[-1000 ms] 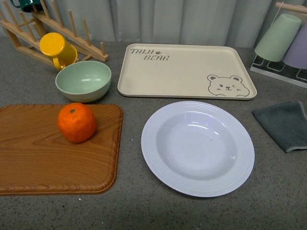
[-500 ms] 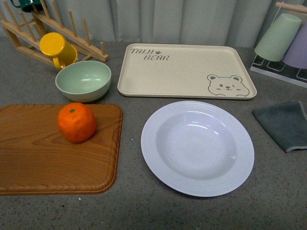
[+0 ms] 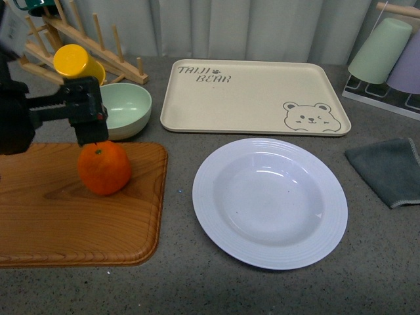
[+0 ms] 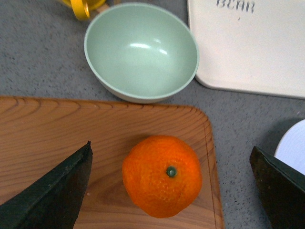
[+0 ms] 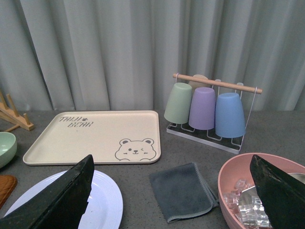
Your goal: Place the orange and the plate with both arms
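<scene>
I see the dimpled, green-stemmed orange (image 3: 104, 168) left of centre, left fingers (image 4: 52, 191) spread; right fingers (image 5: 57, 200) spread too, their view alone showing a pink bowl (image 5: 234, 162).

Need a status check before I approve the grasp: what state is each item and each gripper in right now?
orange: sitting on the wooden board, stem mark up, ungripped.
plate: right way up, empty.
left gripper: open, over the orange.
right gripper: open, holding nothing.
green bowl: upright, empty.
bear tray: flat, empty.
yellow mug: tipped on the wooden rack.
pink bowl: holds clear cubes.
three cups: upside down.
</scene>
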Robot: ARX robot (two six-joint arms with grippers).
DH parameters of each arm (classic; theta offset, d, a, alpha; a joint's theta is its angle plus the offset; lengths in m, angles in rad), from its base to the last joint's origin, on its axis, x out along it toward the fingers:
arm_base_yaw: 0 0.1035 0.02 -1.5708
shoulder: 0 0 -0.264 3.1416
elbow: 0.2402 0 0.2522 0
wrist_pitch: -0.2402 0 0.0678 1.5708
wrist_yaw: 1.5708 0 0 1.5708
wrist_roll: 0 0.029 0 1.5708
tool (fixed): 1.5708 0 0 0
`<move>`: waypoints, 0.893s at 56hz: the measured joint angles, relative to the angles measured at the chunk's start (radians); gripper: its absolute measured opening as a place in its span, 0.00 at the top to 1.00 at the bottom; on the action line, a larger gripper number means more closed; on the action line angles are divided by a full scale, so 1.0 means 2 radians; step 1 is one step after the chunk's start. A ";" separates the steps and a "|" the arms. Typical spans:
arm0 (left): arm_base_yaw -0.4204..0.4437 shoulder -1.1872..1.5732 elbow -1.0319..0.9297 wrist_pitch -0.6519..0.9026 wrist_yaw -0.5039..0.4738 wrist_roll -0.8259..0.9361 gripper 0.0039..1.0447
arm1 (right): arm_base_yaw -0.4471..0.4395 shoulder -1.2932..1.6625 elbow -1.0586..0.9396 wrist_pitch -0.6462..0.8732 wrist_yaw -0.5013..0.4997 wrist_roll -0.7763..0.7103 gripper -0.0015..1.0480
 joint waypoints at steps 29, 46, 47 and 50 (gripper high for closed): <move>-0.001 0.089 0.047 -0.050 0.021 0.003 0.06 | 0.000 0.000 0.000 0.000 0.000 0.000 0.09; -0.003 0.114 0.068 -0.059 0.033 0.002 0.08 | 0.000 0.000 0.000 0.000 0.000 0.000 0.09; -0.003 0.114 0.068 -0.060 0.033 0.002 0.10 | 0.000 0.000 0.000 0.000 0.000 0.000 0.09; -0.003 0.116 0.068 -0.064 0.034 0.001 0.18 | 0.000 0.000 0.000 0.000 0.000 0.000 0.09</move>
